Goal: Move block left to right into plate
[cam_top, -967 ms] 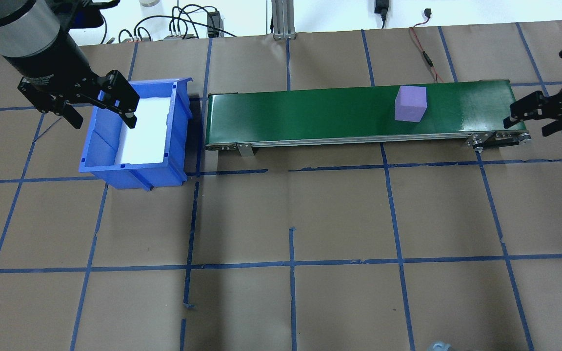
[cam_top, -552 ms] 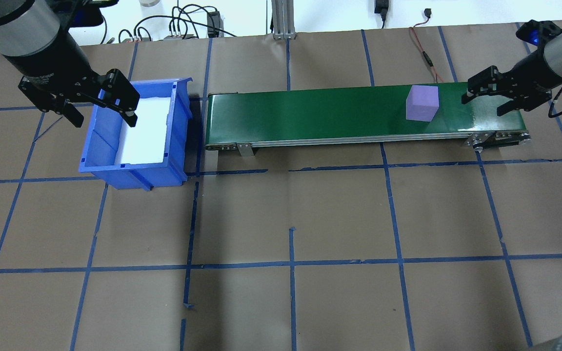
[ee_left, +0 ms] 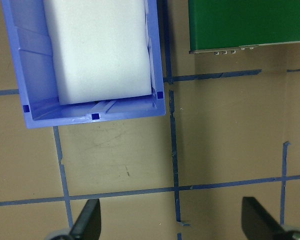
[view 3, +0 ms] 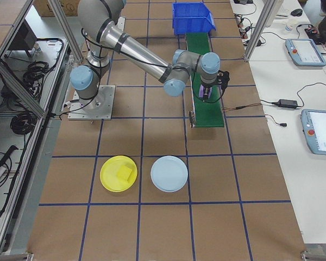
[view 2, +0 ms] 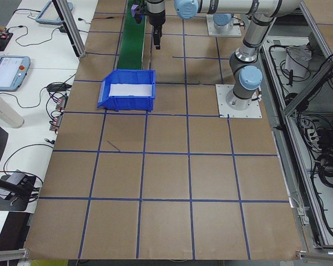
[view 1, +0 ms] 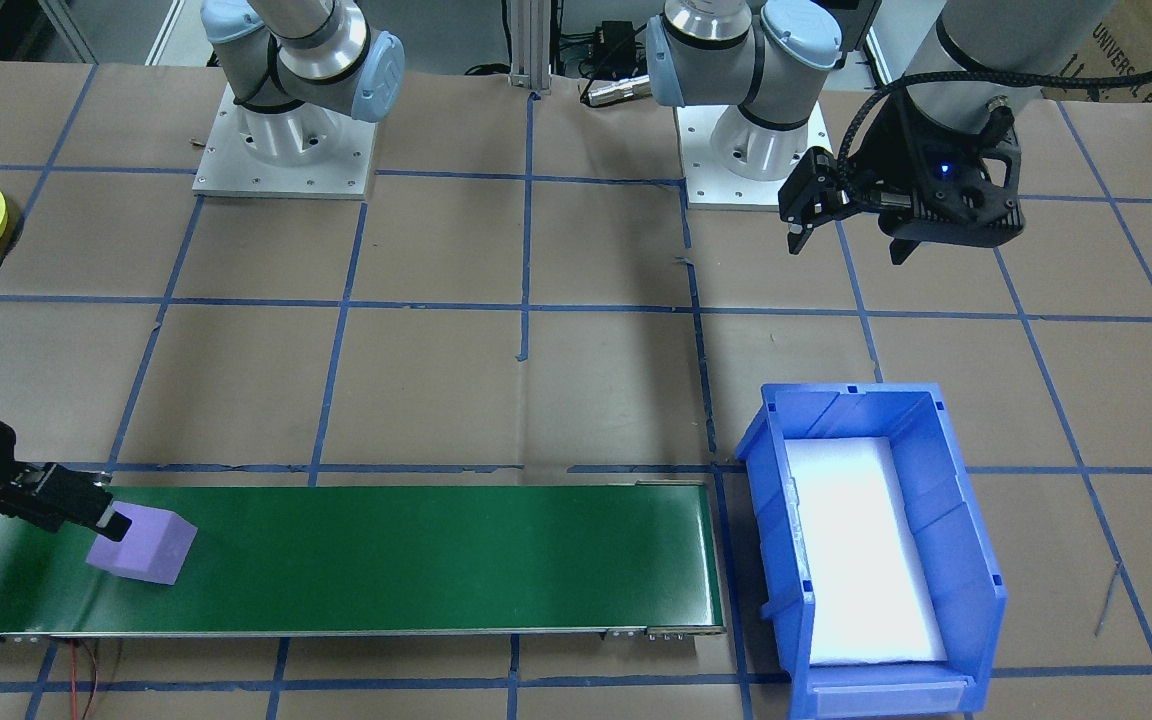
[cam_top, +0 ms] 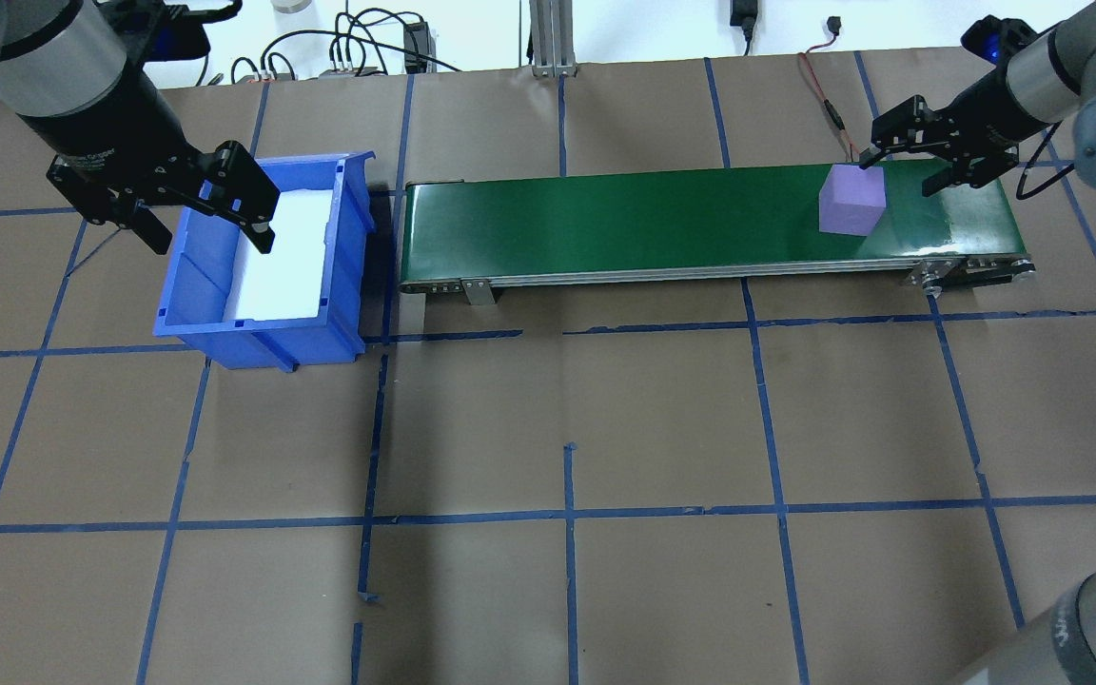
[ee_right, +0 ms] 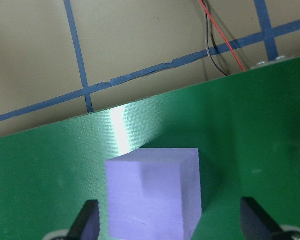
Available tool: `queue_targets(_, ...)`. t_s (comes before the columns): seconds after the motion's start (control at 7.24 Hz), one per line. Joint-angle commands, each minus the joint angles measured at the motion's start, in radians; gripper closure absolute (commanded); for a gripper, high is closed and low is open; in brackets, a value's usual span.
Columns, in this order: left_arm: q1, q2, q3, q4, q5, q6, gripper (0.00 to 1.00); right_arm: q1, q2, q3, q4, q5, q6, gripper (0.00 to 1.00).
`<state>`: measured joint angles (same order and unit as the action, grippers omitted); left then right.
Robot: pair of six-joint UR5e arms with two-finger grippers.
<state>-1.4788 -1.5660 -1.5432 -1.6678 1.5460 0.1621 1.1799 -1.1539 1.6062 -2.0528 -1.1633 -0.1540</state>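
Note:
The block (cam_top: 851,200) is a purple cube near the right end of the green conveyor belt (cam_top: 605,224). My right gripper (cam_top: 902,171) hangs open at the block's far right corner. In the right wrist view the block (ee_right: 152,195) lies between the spread fingers (ee_right: 87,222), and they do not grip it. The yellow plate (view 3: 118,173) lies on the table well off the belt's right end, with a small yellow piece on it. My left gripper (cam_top: 208,228) hovers open over the table just in front of the blue bin (cam_top: 253,333), holding nothing.
A pale blue plate (view 3: 169,173) lies beside the yellow plate. The blue bin holds a white foam liner (view 1: 861,550) and stands at the belt's left end. A red wire (cam_top: 833,105) runs behind the belt's right end. Cables lie along the table's far edge.
The block has travelled further right along the belt. My right gripper has swung in from beyond the belt's end to the block's far corner. The left gripper has barely shifted.

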Motion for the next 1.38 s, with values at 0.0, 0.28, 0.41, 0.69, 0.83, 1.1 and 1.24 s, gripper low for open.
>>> queue_targets(0.0, -0.002, -0.002, 0.000, 0.000, 0.002, 0.001, 0.00, 0.004, 0.043, -0.003, -0.012, 0.005, 0.002, 0.00)
queue_targets(0.28, -0.003, 0.001, 0.002, 0.000, 0.000, 0.001, 0.00, 0.004, 0.075, -0.005, -0.078, 0.001, -0.004, 0.17)
queue_targets(0.41, -0.003, 0.001, 0.000, 0.000, 0.002, -0.001, 0.00, 0.004, 0.077, -0.002, -0.076, -0.004, -0.019, 0.54)
queue_targets(0.69, 0.002, 0.001, 0.000, 0.002, 0.003, -0.001, 0.00, 0.004, 0.039, -0.005, -0.076, -0.150, -0.186, 0.63)
queue_targets(0.83, 0.003, 0.001, 0.001, 0.002, 0.003, 0.001, 0.00, 0.003, 0.011, -0.005, -0.076, -0.215, -0.259, 0.63)
queue_targets(1.1, 0.003, 0.001, 0.005, 0.002, 0.003, 0.001, 0.00, -0.009, -0.059, 0.015, -0.073, -0.341, -0.442, 0.63)
queue_targets(1.24, 0.003, 0.001, 0.006, 0.002, 0.005, 0.001, 0.00, -0.050, -0.088, 0.027, -0.073, -0.405, -0.535, 0.62)
